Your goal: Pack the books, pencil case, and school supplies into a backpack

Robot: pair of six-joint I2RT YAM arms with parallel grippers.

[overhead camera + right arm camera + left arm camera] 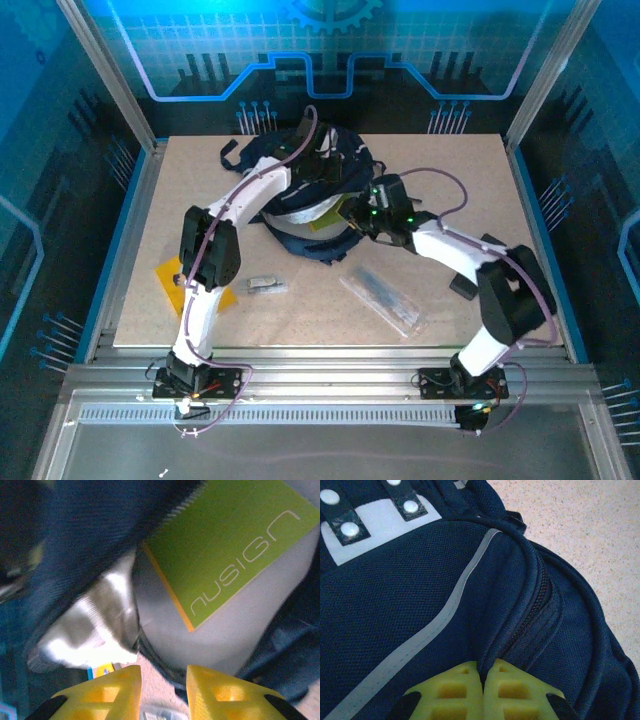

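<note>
Showing the packing scene from above and from both wrists. At the far middle of the speckled table (450, 180) lies the backpack (300, 240), navy woven fabric with a pale grey stripe and light patches, its opening on the near side.

The left tool (482, 672) has ribbed yellow-green fingers (452, 692) pressed together, pinching a fold of backpack fabric beside the coarse teeth of the zip (532, 615). The right tool (163, 680) has yellow fingers spread apart, gripping nothing, at the backpack's opening.

The green book (225, 545), flat and matte with thin pale lettering and an orange edge, lies inside the opening on smooth grey lining (225, 635); crinkled silvery material shines to its left.

The yellow book (166, 272), thin and square, lies flat at the near left of the table, partly under the left arm. The pale oblong (267, 286), small and rounded, rests just right of that arm, apart from the backpack. The pencil case (385, 300), a long clear pouch, lies slantwise at the near right, between the oblong and the right arm.
</note>
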